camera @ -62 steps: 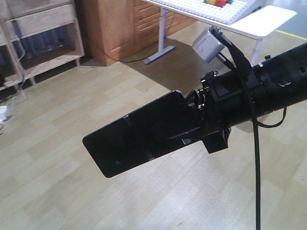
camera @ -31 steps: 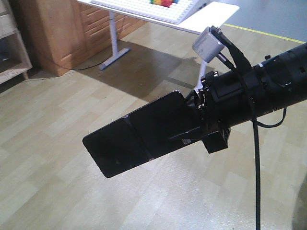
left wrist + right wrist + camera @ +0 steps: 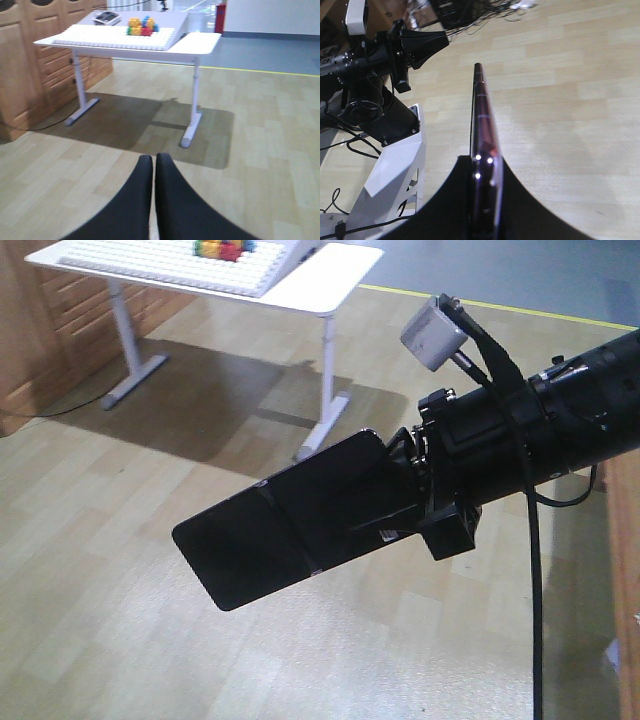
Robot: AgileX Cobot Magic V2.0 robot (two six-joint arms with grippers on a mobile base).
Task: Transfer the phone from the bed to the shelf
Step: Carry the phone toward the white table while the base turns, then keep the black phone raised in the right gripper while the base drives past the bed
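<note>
The phone (image 3: 285, 535), large, flat and glossy black with a seam across its middle, is held in the air above the floor. My right gripper (image 3: 400, 505) is shut on its right end, the arm reaching in from the right. The right wrist view shows the phone (image 3: 481, 115) edge-on with a rose-tinted rim, clamped between my right gripper's (image 3: 483, 162) dark fingers. My left gripper (image 3: 152, 159) is shut with nothing between its fingers, which point at bare floor. The same gripper (image 3: 445, 37) shows at the upper left of the right wrist view. In the front view only the bed's wooden edge shows, and the shelf is out of view.
A white height-adjustable table (image 3: 320, 285) on grey legs carries a white stud board with coloured blocks (image 3: 141, 26). A wooden cabinet (image 3: 30, 75) stands to its left. The floor is light wood. A brown wooden edge (image 3: 625, 580) runs along the right. The robot's white base (image 3: 395, 170) stands by cables.
The whole scene has slid leftwards in the front view: the shelf has left the frame and the white table went from upper right to upper left. The phone stays gripped the same way.
</note>
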